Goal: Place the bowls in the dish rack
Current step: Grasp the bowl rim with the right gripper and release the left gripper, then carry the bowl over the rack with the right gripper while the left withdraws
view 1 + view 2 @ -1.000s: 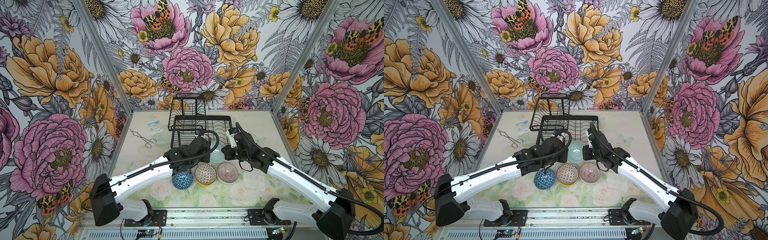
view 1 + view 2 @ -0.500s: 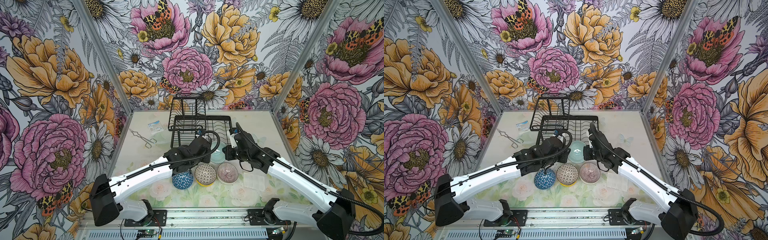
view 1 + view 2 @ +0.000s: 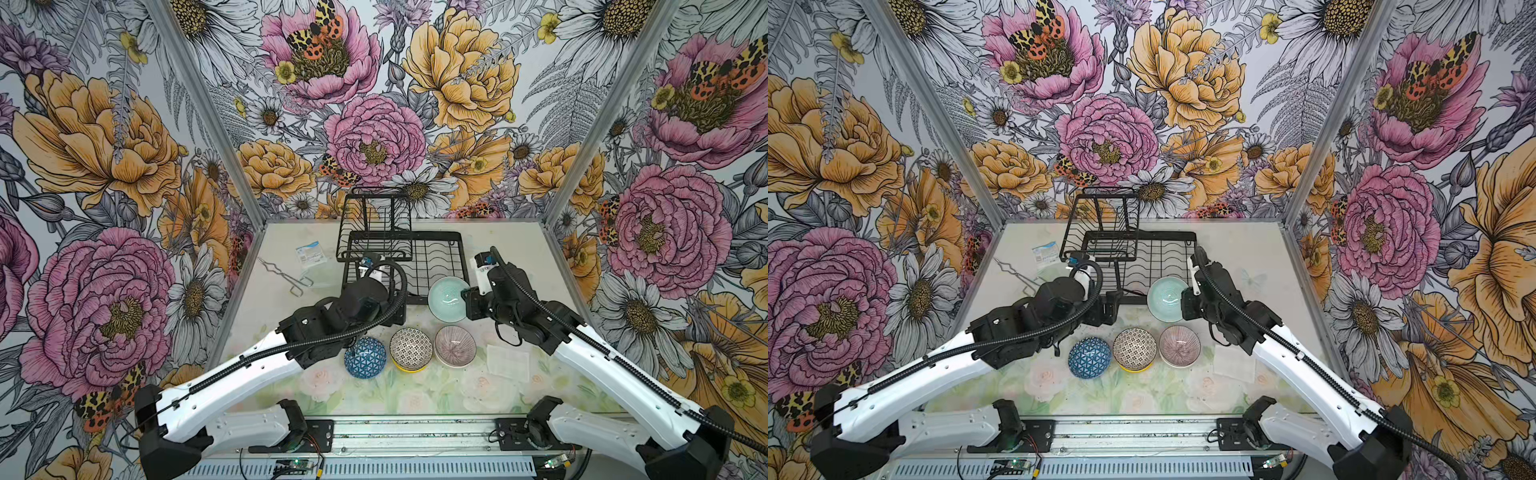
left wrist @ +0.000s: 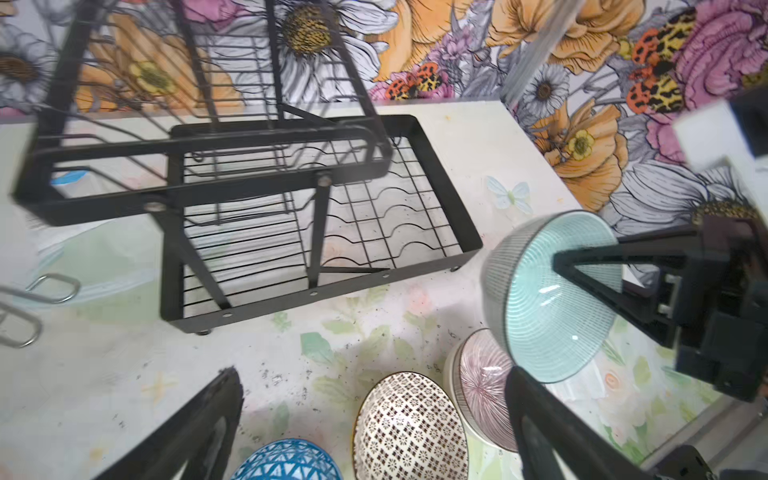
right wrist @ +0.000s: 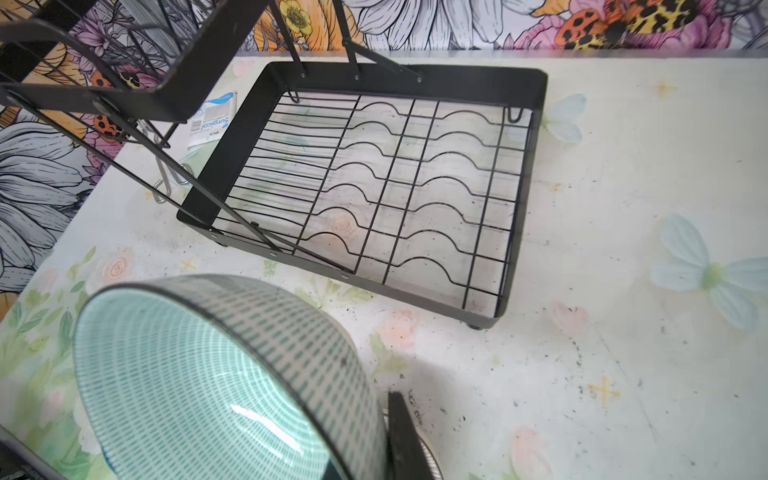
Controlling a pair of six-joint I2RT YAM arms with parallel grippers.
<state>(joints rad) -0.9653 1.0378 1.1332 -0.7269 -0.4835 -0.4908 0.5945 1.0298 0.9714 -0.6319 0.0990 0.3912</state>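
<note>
right gripper (image 3: 466,302): we're pinching teal bowl (image 3: 446,299) by rim, tilted, just before rack (image 5: 457,81) | left gripper (image 4: 372,372): hanging spread, empty | risk: thin rim pinch slipping, bowl clipping rack's front wall

Items outside the task:

1. Bench (image 3: 286,316): pale top printed with faint roses, leaves and a pale blue butterfly (image 5: 706,272), which is sitting toward the far right. Dark specks are showing across the surface.
2. Wire tongs (image 3: 272,269): bare metal, lying flat on the far left of the bench, loop ends pointing nearward.
3. Small white-and-blue packet (image 3: 309,252): lying flat just beyond the tongs, with lettering starting "Surgic" facing up in the right wrist view (image 5: 212,120).
4. Clear flat plastic sheet (image 3: 508,362): lying on the near right of the bench.
5. Floral walls (image 3: 374,137): enclosing the left, far and right sides.
6. Metal rail (image 3: 415,434): running along the near edge.
</note>
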